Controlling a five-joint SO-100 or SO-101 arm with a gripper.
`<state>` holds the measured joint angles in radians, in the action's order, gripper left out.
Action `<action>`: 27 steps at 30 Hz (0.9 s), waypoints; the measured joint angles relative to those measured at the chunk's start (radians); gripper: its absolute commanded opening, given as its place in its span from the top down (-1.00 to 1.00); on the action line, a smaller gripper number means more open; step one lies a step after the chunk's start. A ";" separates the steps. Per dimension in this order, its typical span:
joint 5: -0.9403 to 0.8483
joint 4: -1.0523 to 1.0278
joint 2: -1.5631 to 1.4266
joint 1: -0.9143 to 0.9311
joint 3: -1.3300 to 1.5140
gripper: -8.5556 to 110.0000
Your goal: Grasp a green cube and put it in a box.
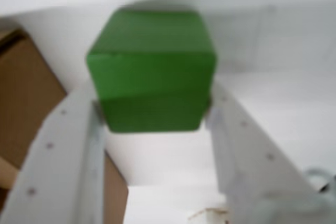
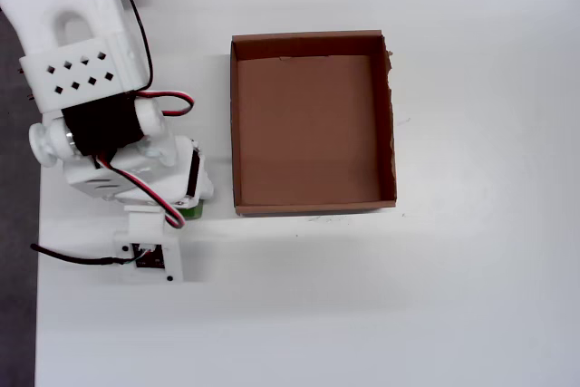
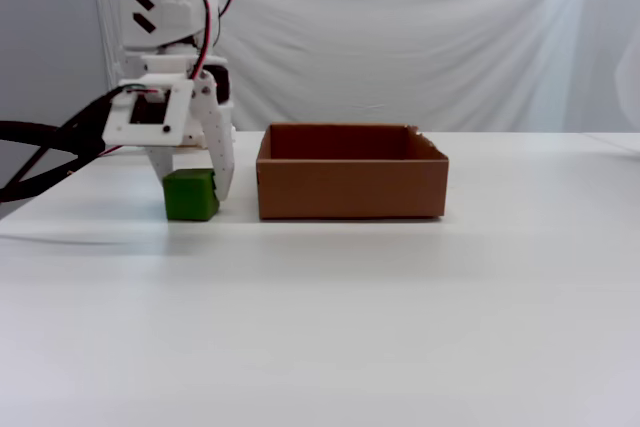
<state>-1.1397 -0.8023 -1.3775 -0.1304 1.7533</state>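
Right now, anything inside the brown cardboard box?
Overhead, the shallow brown cardboard box shows only bare floor. The small green cube sits outside it, between the gripper fingers. The fixed view's near wall hides the interior.

A broad white table (image 3: 400, 327) fills the lower half of the fixed view, its matte top smooth and evenly lit; soft shadows lie on it just below and beside the jaws; behind the jaws a white cloth backdrop (image 3: 420, 47) hangs in loose folds across nearly the whole width; to the far side of the jaws from the cloth's centre, at the view's left edge, a strip of plain grey wall (image 3: 50, 37) shows; in the overhead view the tabletop ends at a dark grey floor (image 2: 16, 314) along the left edge.
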 measured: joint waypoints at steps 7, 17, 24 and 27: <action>0.000 -0.041 -0.100 0.000 -0.008 0.63; 0.000 -0.126 -0.245 -0.072 -0.012 0.63; 0.000 -0.276 -0.316 -0.193 -0.040 0.64; 0.021 -0.324 -0.330 -0.262 -0.040 0.64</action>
<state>-1.1183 -1.1259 -1.7073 -0.3927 1.7135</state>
